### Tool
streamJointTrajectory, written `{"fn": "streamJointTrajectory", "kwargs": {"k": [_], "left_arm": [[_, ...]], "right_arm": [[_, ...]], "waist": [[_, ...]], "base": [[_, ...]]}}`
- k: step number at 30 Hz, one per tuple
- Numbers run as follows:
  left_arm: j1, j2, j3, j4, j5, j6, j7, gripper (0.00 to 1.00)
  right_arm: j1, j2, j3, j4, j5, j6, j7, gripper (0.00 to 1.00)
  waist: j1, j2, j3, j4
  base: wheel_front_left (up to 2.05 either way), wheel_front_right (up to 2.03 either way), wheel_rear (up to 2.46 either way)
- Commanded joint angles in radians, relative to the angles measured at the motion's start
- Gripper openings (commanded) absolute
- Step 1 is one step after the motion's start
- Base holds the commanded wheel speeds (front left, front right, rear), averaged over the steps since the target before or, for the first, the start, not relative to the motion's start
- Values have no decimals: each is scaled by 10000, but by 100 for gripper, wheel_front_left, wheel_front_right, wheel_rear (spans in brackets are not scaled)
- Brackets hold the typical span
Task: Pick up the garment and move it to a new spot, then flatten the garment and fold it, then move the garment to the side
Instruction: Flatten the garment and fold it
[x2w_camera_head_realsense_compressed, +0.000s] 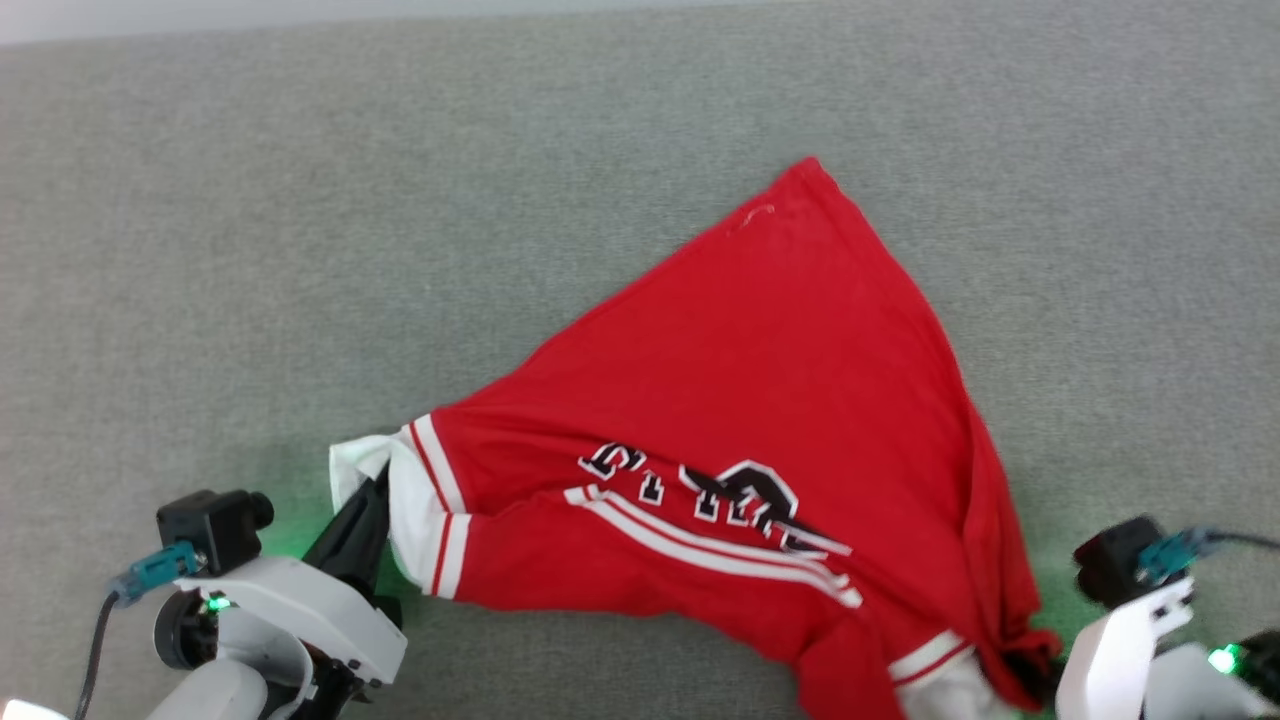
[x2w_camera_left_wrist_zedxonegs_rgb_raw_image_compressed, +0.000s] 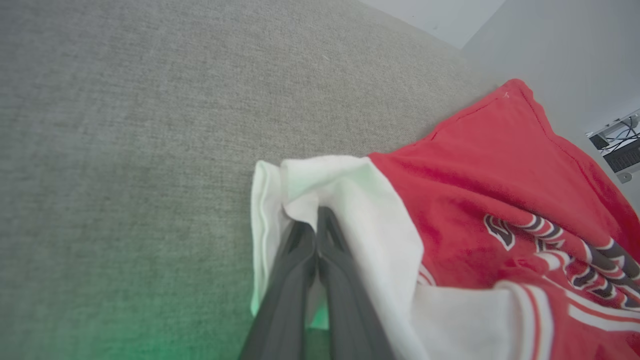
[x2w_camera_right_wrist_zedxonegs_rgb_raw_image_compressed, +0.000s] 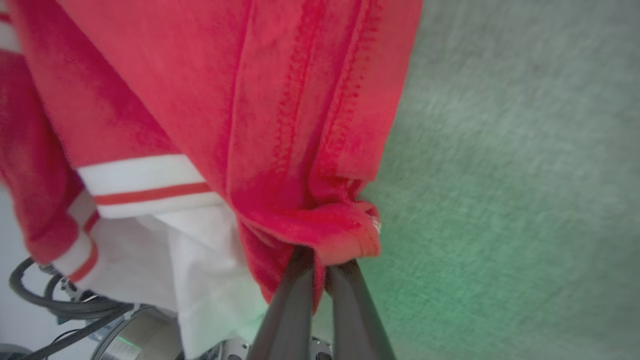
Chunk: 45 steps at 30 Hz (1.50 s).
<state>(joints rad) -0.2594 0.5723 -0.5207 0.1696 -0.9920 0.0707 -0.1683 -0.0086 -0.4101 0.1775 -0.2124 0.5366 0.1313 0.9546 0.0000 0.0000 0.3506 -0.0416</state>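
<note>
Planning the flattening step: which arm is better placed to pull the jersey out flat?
Probably left. The left gripper is shut on the garment at its white edge, with grey surface stretching out beside it to pull toward. The right gripper is shut on bunched red cloth.

- The garment (x2w_camera_head_realsense_compressed: 760, 400) is a red jersey with white panels, striped trim and black, white-outlined numbers.
- It spreads rumpled across the frame's lower centre, one corner peaking toward the upper right.
</note>
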Motion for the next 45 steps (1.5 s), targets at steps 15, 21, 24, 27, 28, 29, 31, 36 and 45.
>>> {"fn": "streamJointTrajectory", "kwargs": {"k": [15, 21, 24, 27, 28, 29, 31, 36, 45], "left_arm": [[441, -161, -225, -62, 24, 108, -111, 0], [172, -249, -380, -178, 202, 71, -92, 0], [-37, -339, -417, -247, 231, 4, -78, 0], [-284, -501, -481, -188, 272, -85, -83, 0], [-397, -550, -510, -147, 301, -121, -88, 0], [-483, -607, -537, -100, 313, -165, -111, 0], [-642, -698, -564, 12, 352, -228, -130, 0], [-980, -907, -645, 332, 421, -366, -213, 0], [-1168, -1173, -807, 819, 417, -559, -274, 0]], "right_arm": [[-597, 19, -721, -1522, -104, -11, -135, 100], [-2430, -382, -1356, -2104, 118, -11, 698, 100], [-3836, -616, -986, -1457, -230, -11, 558, 100], [-5170, -526, -300, -128, -374, -11, 336, 100], [-5666, -494, -66, 317, -457, -11, 247, 100], [-6079, -429, 186, 808, -491, -11, 171, 100], [-6828, -225, 582, 1736, -532, -11, -13, 100], [-8433, 78, 1609, 3882, -544, -11, -402, 100], [-9411, 14, 2913, 6207, -234, -11, -916, 100]], "waist": [[0, 0, -314, -77], [0, 0, -101, 403], [0, 0, 191, 693], [0, 0, 532, 1005], [0, 0, 675, 1106], [0, 0, 792, 1188], [0, 0, 1000, 1339], [0, 0, 1418, 1621], [0, 0, 1628, 2005]], "base": [[0, 0, 0], [0, 0, 0], [0, 0, 0], [0, 0, 0], [0, 0, 0], [0, 0, 0], [0, 0, 0], [0, 0, 0], [0, 0, 0]]}}
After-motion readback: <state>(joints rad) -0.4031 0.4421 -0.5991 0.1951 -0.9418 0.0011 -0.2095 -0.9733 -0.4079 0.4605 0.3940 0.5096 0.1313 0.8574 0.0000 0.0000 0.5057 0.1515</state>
